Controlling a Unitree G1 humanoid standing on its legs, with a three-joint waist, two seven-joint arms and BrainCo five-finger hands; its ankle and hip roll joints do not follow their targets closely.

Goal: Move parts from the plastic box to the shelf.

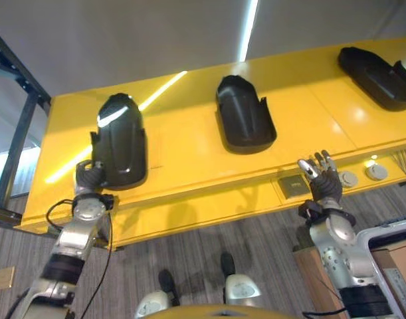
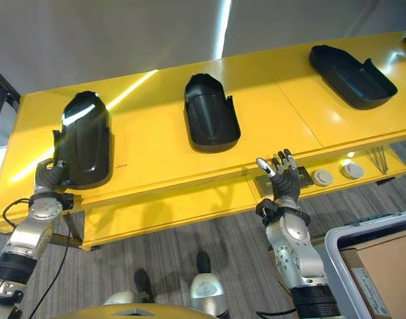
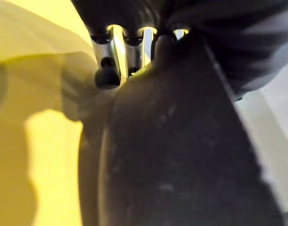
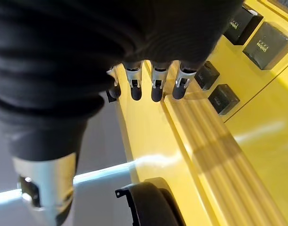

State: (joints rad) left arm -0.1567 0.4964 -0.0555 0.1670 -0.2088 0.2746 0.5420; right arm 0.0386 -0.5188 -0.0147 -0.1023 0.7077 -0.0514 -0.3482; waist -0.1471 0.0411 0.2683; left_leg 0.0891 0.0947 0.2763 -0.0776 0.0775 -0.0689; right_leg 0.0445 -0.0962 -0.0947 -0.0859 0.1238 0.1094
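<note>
Left eye view, and there it is: a glossy black moulded plastic part [image 1: 119, 141], shell-shaped, lying on the left end of the bright yellow shelf [image 1: 189, 143], with the left hand [image 1: 90, 175] right at its near edge. Further along sit a second black moulded part [image 1: 243, 115] mid-shelf and a third black part [image 1: 377, 75] further right, well apart from each other, with the edge of a fourth beyond. So, by my reading, at least four parts are up on the shelf already, and the leftmost one looks to be just being set down or adjusted. The grey-rimmed plastic box [image 2: 342, 256] sits at the lower right; what remains inside it can't be seen, so how much is left is unclear. Now the hands: in the left wrist view the silver fingers [image 3: 108, 61] press against the dark part, but whether they clasp it or merely touch it, I cannot tell. The right hand [image 2: 284, 178] is up by the shelf's front edge, fingers straight and spread, holding nothing, near two small round grey discs [image 2: 337, 174].
</note>
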